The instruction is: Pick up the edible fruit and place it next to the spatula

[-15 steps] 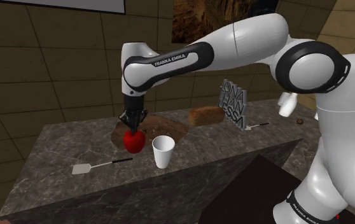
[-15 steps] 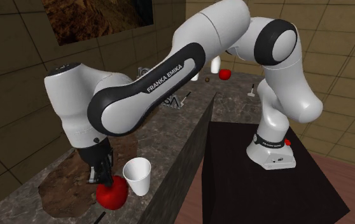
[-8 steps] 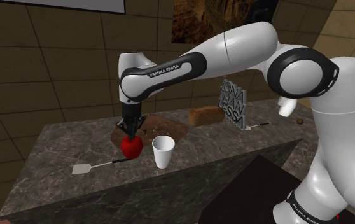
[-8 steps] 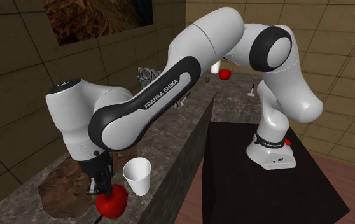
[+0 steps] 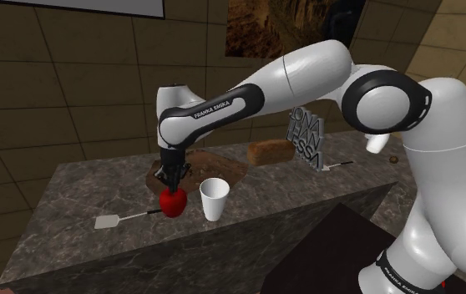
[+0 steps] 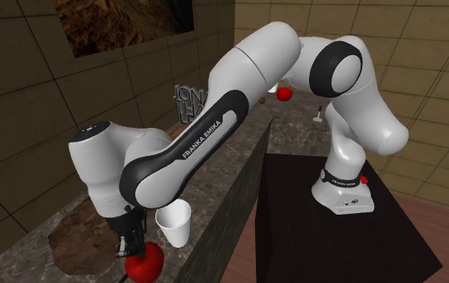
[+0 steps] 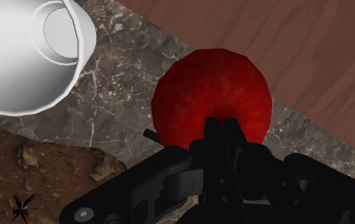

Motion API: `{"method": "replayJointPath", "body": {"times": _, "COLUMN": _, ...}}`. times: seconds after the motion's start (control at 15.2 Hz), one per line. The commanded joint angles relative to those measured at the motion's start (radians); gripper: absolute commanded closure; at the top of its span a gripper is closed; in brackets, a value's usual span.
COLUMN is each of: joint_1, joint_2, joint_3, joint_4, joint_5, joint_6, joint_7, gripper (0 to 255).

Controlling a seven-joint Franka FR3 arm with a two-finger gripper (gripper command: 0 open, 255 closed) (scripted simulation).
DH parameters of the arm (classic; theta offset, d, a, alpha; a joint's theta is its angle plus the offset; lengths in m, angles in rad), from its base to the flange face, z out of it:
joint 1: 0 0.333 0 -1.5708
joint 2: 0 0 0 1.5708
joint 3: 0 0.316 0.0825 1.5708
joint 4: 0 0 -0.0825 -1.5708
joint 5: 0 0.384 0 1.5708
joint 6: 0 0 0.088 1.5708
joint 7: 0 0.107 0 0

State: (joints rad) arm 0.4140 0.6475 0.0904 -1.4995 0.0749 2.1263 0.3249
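Grasping the red apple from above, the pincer is clenched on its top, left of frame centre, between the spatula handle's tip and a white cup, over the counter.

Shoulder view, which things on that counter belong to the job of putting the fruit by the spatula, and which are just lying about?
Part of the job: red apple, held in the gripper; spatula.
Just lying about: white cup; bread loaf; letter ornament; brown slab.
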Motion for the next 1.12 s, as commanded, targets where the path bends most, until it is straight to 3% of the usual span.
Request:
{"method": "replayJointPath", "body": {"times": 0.0, "joint_1": 0.000, "joint_2": 0.014, "joint_3": 0.000, "joint_4": -0.004, "joint_5": 0.000, "joint_6": 0.018, "joint_7": -0.003, "gripper": 255}}
{"method": "replayJointPath", "body": {"times": 1.06, "joint_1": 0.003, "joint_2": 0.141, "joint_3": -0.003, "joint_4": -0.012, "joint_5": -0.001, "joint_6": 0.153, "joint_7": -0.016, "gripper": 255}}
